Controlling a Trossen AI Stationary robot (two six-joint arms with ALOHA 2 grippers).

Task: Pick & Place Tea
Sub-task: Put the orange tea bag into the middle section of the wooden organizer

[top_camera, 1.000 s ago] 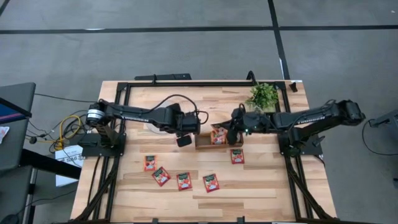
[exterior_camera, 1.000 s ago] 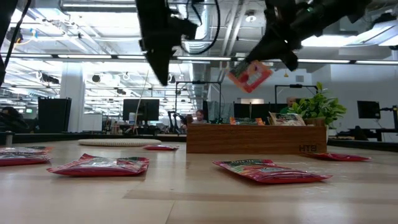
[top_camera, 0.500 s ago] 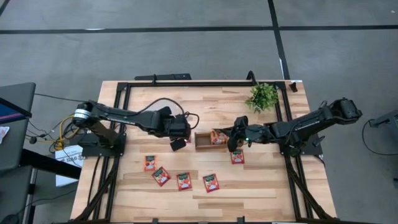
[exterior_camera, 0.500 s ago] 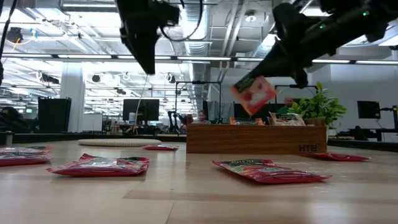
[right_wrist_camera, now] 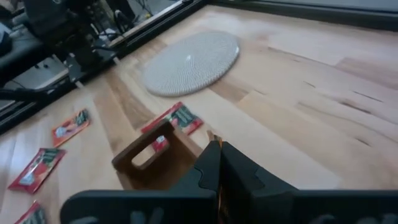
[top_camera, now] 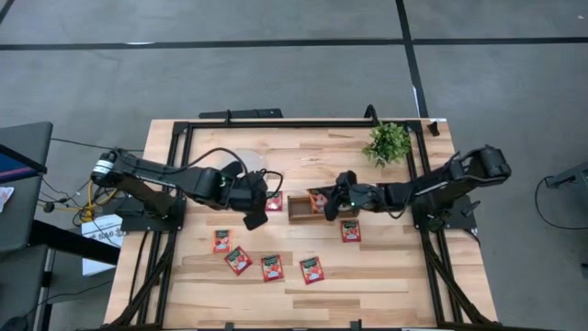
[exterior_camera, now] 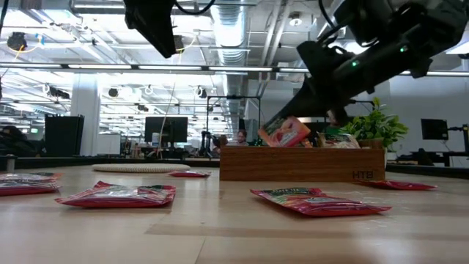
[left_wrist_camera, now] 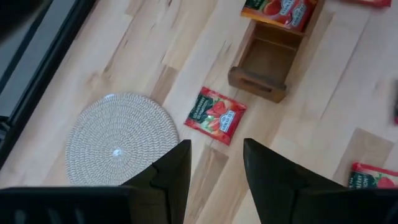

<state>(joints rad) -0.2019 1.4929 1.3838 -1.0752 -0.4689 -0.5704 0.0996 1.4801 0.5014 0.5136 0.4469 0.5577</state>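
Worktop (top_camera: pixel 367 276): pale wood planks. Round white woven disc (left_wrist_camera: pixel 118 140) near the left arm. Brown wooden tray (top_camera: pixel 310 207) mid-worktop, red sachets already in one compartment. Right claw (exterior_camera: pixel 311 117) clenched on a tea sachet (exterior_camera: pixel 284 132), tilted, just above the tray: flat red square with green/white print. Left claw (top_camera: pixel 254 219) released, empty, above the worktop beside the disc. Loose sachets: one (left_wrist_camera: pixel 216 116) between disc and tray, four (top_camera: pixel 266 265) along the front, one (top_camera: pixel 351 231) in front of the tray.

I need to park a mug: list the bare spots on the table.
Free: the near right corner, right of the front row of tea sachets; the far strip between the round mat and the plant. Crowded: around the wooden tray, where both arms work.
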